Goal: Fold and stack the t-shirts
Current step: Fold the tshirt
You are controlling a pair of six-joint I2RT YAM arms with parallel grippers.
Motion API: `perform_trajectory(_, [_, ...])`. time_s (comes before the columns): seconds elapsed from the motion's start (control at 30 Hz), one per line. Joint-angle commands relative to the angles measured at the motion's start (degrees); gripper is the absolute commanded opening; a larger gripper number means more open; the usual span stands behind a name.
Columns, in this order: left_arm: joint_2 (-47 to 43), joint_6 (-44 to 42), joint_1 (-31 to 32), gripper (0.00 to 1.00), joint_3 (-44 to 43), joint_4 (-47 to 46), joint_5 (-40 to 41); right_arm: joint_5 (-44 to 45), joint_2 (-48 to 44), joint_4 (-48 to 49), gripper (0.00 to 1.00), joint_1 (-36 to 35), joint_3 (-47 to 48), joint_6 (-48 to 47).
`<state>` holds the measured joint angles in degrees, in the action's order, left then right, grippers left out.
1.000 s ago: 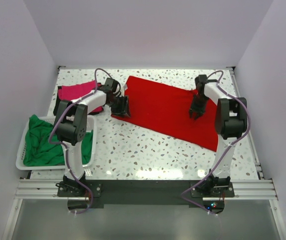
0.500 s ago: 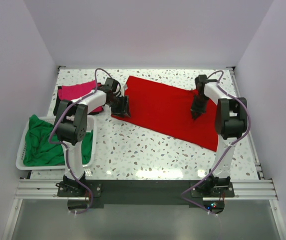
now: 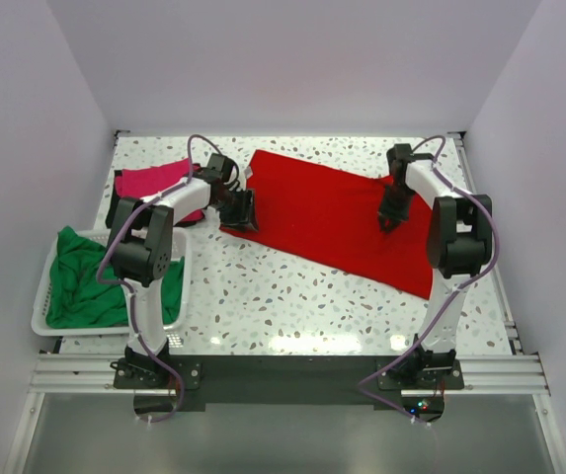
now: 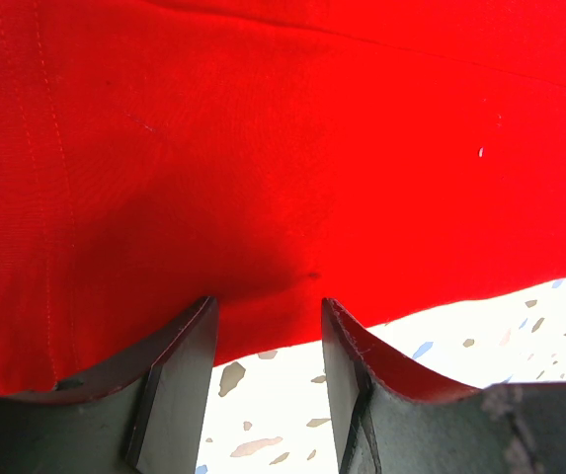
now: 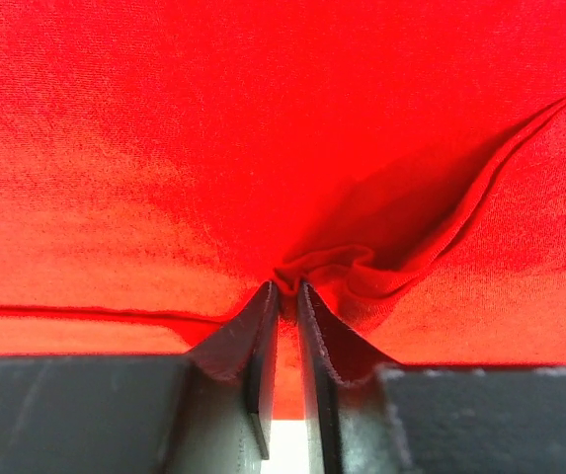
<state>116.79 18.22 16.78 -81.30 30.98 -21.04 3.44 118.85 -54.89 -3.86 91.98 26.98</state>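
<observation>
I am on a later fold of the red t-shirt [image 3: 332, 217]. It lies folded lengthwise on the bench [image 3: 263, 296], under my two tools.

My right tool [image 5: 287, 286] is almost closed. A little bunch of red cloth is puckered up right at its tips, so I think it has a small pinch of the shirt. A loose fold runs away from the tips, up and off to the right of this tool.

My left tool [image 4: 268, 308] is about half open and holds nothing. The edge of the shirt lies just behind its tips, and I see bare bench between the two fingers. A stitched hem runs along the cloth off to the left of this tool.

The pink t-shirt [image 3: 154, 180] lies behind the left tool, back along its arm. The green t-shirt [image 3: 80, 281] sits in the white basket [image 3: 77, 331], well away from both tools.

Next, I think the left tool must close on the shirt's edge between its fingers. After that both tools should lift together and carry the cloth over. The right pinch looks small, so it may slip if I pull hard.
</observation>
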Motion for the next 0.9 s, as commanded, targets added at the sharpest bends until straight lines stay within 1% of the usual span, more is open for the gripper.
perform_trajectory(0.0, [1.60,-1.69,-0.52,0.52,-0.09,2.24,2.23,0.25,-2.83,-0.65,0.20,-0.45,1.35,0.35])
perform_trajectory(0.1, [1.68,-1.69,-0.52,0.51,0.00,2.33,2.23,0.34,-2.39,-0.65,0.23,-0.36,1.44,0.18])
perform_trajectory(0.2, [1.42,-1.69,-0.52,0.52,0.00,2.24,2.14,0.42,-2.48,-0.48,0.20,-0.36,1.35,0.18])
perform_trajectory(0.3, [1.42,-1.78,-0.52,0.51,0.00,2.33,2.23,0.69,-2.57,-0.39,0.13,-0.36,1.27,0.17])
perform_trajectory(0.33, [1.42,-1.70,-0.52,0.51,0.00,2.24,2.14,0.78,-2.65,-0.39,0.07,-0.36,1.35,0.09])
perform_trajectory(0.43, [1.42,-1.78,-0.52,0.51,0.00,2.33,2.14,-0.36,-3.09,0.05,0.00,-0.54,1.27,0.09])
perform_trajectory(0.63, [1.42,-1.69,-0.52,0.51,0.00,2.33,2.23,-3.17,-4.85,3.21,0.00,-1.42,0.92,0.79])
perform_trajectory(0.77, [1.33,-1.87,-0.52,0.51,0.09,2.33,2.23,-3.35,-4.77,4.09,0.00,-1.50,0.83,1.14])
perform_trajectory(0.87, [1.25,-1.87,-0.52,0.51,0.17,2.33,2.14,-5.20,-4.50,4.97,0.00,-1.59,0.30,1.40])
